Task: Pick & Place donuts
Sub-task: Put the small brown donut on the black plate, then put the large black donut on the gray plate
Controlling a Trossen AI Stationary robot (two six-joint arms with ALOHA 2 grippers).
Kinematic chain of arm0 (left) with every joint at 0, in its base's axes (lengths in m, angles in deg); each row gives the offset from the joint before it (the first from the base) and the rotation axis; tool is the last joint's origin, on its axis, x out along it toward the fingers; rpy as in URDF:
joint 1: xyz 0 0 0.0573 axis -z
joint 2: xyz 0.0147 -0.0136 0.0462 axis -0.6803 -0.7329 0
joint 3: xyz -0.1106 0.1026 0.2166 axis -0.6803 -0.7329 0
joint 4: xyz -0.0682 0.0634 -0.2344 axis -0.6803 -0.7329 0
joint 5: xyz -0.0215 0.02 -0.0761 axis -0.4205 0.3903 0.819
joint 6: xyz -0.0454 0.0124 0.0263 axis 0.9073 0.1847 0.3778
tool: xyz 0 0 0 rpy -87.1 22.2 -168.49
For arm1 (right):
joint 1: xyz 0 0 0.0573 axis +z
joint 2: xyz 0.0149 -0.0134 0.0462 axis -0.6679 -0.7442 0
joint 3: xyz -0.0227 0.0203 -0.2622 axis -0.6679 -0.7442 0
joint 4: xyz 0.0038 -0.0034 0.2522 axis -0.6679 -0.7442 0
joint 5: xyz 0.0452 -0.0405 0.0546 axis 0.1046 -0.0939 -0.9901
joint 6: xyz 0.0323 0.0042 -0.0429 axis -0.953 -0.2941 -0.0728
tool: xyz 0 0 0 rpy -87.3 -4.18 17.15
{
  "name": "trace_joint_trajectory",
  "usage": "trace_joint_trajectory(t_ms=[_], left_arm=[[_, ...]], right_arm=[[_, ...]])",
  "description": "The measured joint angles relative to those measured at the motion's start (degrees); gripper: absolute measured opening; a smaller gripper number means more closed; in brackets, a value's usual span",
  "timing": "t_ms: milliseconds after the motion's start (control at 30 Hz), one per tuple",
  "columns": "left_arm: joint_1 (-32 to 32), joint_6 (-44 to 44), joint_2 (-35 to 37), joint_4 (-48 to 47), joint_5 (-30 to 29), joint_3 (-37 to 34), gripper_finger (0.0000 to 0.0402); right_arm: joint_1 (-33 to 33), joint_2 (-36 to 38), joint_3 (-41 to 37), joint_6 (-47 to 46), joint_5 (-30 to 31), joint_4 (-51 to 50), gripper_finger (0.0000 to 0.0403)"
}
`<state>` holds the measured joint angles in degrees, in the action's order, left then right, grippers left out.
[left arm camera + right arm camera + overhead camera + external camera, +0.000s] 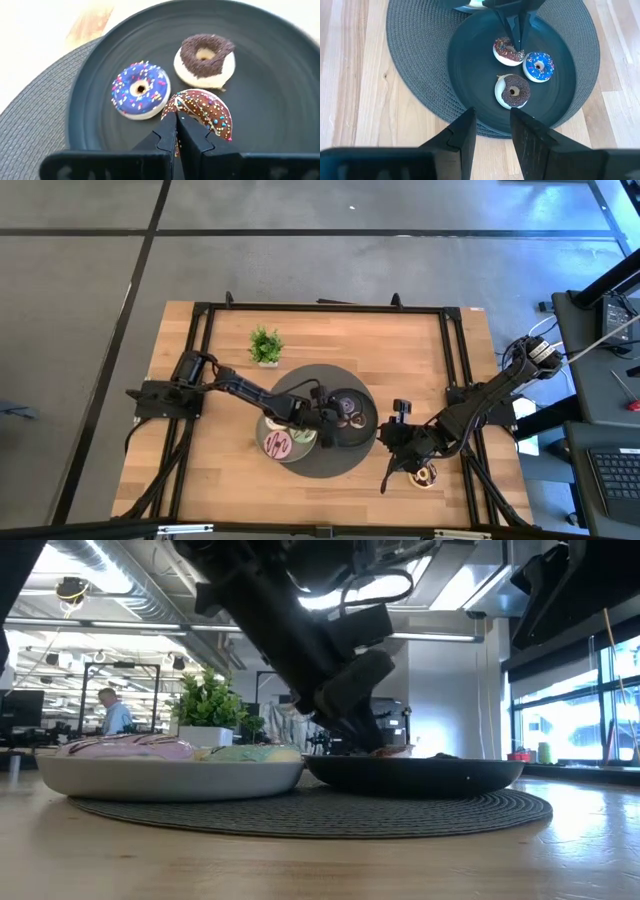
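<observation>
Three donuts lie on the dark plate [280, 90]: a blue sprinkled one [140, 90], a cream one with chocolate sprinkles [204, 59] and a chocolate one with coloured sprinkles [202, 112]. My left gripper [177, 132] is shut at the last one's edge. The grey plate [170, 778] holds a pink donut [125, 747] and a green one [250, 752]. A brown donut [425, 475] lies on the bare table near the right arm. My right gripper [492, 130] hangs open above the mat's right near edge, off the plate. My left gripper touches the chocolate donut with coloured sprinkles at its rim [516, 51], on the side next to the blue donut. The fingers [516, 25] come slanting down from the table's left. The donut rests on the dark plate; the fingertips hide the exact place of contact.
Both plates sit on a round dark woven mat [300, 380] at the table's middle. A small green potted plant [265, 345] stands behind the mat toward the far left. Bare wood lies to the left and near side. A person [115, 710] shows far off in the room.
</observation>
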<state>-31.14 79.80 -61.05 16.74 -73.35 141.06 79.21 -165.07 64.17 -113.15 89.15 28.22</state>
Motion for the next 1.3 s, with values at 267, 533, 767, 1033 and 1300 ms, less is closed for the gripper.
trace_joint_trajectory(t_ms=[267,533,767,1033,1300], left_arm=[[-0.2,0.0,0.0,-0.5,0.0,0.0,0.0017],[-0.2,0.1,0.0,-0.4,1.6,0.0,0.0020],[-0.2,0.6,0.0,-0.7,0.4,0.0,0.0038],[-0.1,1.2,2.0,-1.2,6.1,0.0,0.0054],[0.5,4.0,7.7,-6.0,12.8,0.0,0.0049]], right_arm=[[0.0,0.0,0.0,0.0,0.0,0.1,0.0123],[0.0,0.0,0.0,0.1,0.0,0.1,0.0123],[0.0,0.0,0.0,0.2,0.0,0.1,0.0123],[0.0,0.5,0.0,-2.8,-2.6,0.0,0.0123],[3.5,1.3,0.1,-19.0,-20.0,-6.6,0.0123]])
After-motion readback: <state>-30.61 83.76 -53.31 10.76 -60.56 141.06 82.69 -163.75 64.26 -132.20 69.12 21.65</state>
